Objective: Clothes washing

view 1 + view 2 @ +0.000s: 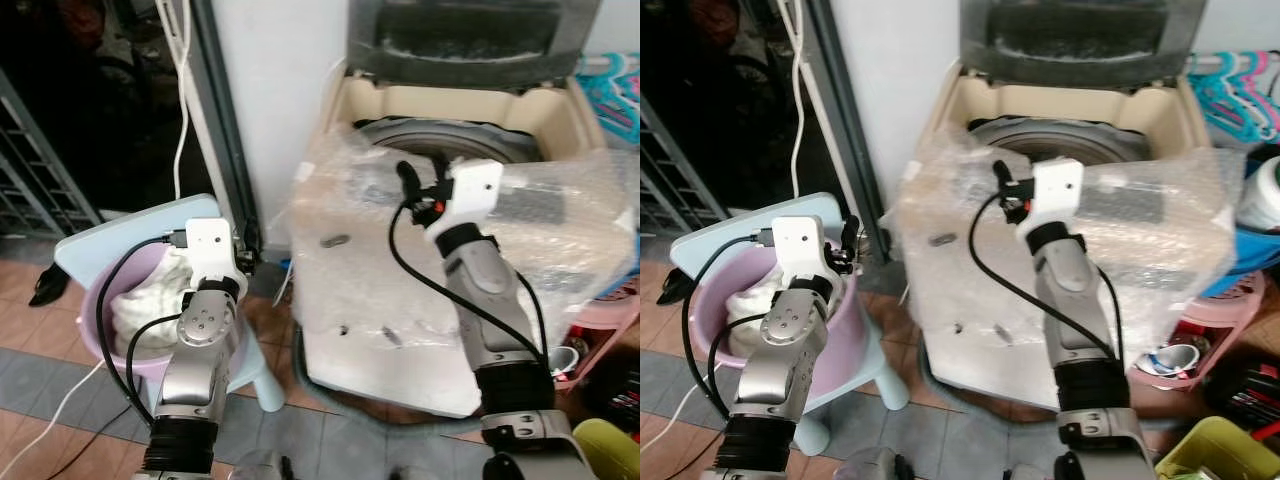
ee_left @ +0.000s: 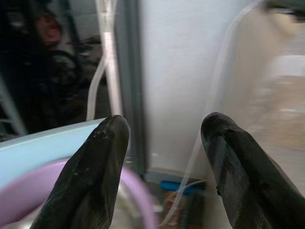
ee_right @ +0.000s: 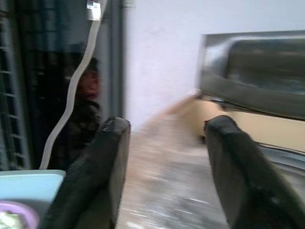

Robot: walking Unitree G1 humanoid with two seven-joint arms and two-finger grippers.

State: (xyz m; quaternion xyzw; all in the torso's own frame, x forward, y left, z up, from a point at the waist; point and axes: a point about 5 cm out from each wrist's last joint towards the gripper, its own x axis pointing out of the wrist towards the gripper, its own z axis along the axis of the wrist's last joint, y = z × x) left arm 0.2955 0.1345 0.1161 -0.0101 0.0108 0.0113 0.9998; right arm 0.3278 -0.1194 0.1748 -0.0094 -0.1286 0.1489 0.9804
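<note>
A top-loading washing machine wrapped in bubble wrap stands with its lid up and the drum showing. To its left a pink basin holds white clothes. My left gripper hovers over the basin's right rim, open and empty; in the left wrist view its fingers stand wide apart above the pink rim. My right gripper is raised over the machine's front top edge, near the drum. It is open too, and its fingers are spread with nothing between them.
The basin rests on a light blue stool. A white hose hangs by the dark doorway with a metal gate. Right of the machine are a pink basket, coloured hangers, a cup and a yellow-green container.
</note>
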